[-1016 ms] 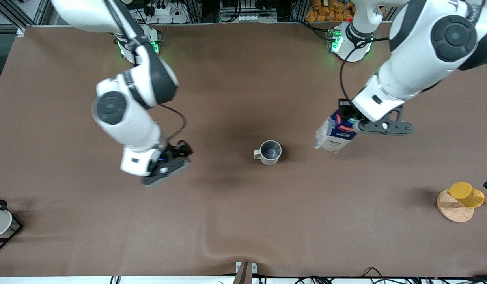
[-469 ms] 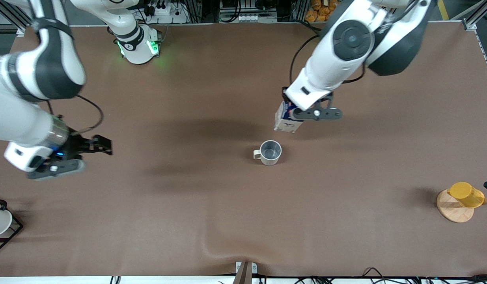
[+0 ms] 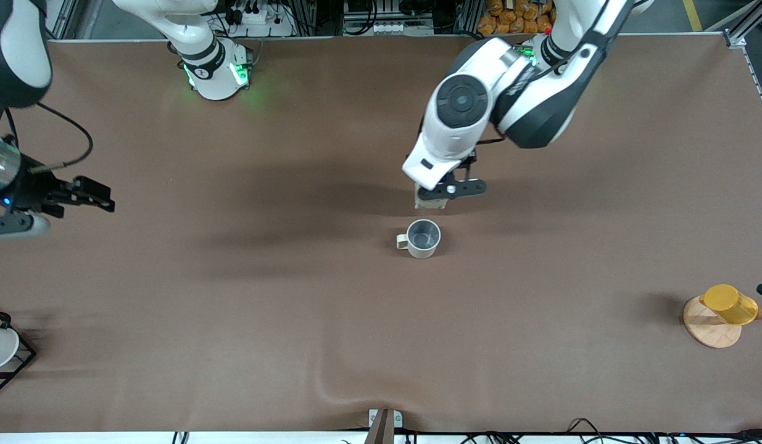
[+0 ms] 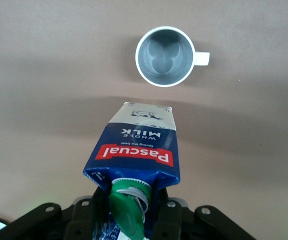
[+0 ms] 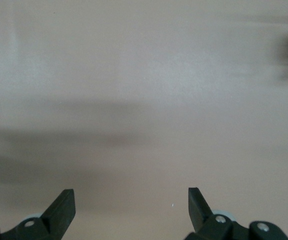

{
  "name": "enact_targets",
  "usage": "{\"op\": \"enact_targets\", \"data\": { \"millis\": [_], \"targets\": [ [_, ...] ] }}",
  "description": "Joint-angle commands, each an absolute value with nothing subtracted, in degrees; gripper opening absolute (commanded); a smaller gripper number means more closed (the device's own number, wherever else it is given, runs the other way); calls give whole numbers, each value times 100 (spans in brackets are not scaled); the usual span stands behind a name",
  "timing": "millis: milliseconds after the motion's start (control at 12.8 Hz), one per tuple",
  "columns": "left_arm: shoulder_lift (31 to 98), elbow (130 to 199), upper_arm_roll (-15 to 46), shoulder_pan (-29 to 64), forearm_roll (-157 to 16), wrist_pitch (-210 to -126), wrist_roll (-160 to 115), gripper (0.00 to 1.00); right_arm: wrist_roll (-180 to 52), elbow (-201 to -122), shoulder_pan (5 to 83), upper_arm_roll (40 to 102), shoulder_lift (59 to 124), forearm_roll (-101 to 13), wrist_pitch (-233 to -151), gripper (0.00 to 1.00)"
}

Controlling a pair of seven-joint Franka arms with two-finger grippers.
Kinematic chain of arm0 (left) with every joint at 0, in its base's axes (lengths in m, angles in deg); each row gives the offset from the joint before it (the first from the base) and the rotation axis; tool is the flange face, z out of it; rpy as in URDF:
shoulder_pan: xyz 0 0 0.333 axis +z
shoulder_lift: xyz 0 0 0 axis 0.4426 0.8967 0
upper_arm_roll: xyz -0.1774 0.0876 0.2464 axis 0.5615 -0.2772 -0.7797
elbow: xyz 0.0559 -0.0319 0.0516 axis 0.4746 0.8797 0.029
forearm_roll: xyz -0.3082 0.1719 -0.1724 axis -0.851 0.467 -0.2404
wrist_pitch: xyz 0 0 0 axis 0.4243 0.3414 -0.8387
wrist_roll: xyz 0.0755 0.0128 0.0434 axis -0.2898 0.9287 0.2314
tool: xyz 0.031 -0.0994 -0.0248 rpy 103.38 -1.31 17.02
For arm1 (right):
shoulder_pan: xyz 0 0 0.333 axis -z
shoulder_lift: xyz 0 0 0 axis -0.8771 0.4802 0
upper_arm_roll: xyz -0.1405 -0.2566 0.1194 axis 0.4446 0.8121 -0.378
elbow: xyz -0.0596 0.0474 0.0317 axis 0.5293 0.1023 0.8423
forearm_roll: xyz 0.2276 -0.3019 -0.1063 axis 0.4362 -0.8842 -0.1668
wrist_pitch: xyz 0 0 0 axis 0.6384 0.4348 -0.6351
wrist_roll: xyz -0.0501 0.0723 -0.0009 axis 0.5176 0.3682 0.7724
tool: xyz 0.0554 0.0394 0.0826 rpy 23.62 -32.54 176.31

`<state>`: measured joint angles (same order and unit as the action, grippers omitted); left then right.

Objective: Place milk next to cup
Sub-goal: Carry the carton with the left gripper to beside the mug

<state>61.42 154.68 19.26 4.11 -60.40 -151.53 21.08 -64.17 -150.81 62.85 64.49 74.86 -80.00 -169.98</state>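
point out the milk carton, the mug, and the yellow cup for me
milk carton [image 4: 133,150]: left wrist view, on its blue front label.
mug [image 3: 423,237]: front view, on its grey interior.
yellow cup [image 3: 729,304]: front view, on its side wall.

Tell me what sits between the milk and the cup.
Nothing: the left wrist view shows only bare brown table between the milk and the cup.

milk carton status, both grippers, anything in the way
Left gripper shut on milk, over table beside cup. Right gripper open, waiting at the right arm's end. Nothing between milk and cup.
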Motion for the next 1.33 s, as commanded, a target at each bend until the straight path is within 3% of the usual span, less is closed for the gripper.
{"op": "enact_targets", "data": {
  "millis": [0, 547, 1250],
  "targets": [
    [6398, 15395, 1914, 106, -5736, -15355, 2617, 35, -5993, -15334, 6402, 6327, 7096, -8061, -16742, 100],
    [6689, 15412, 1914, 34, -5375, -15663, 2715, 35, -5632, -15316, 6464, 6319, 6639, -7982, -16521, 100],
    [6760, 15606, 1861, 184, -5314, -16068, 2609, 36, -5473, -15026, 6631, 6319, 6638, -8070, -16081, 100]
  ]
}}
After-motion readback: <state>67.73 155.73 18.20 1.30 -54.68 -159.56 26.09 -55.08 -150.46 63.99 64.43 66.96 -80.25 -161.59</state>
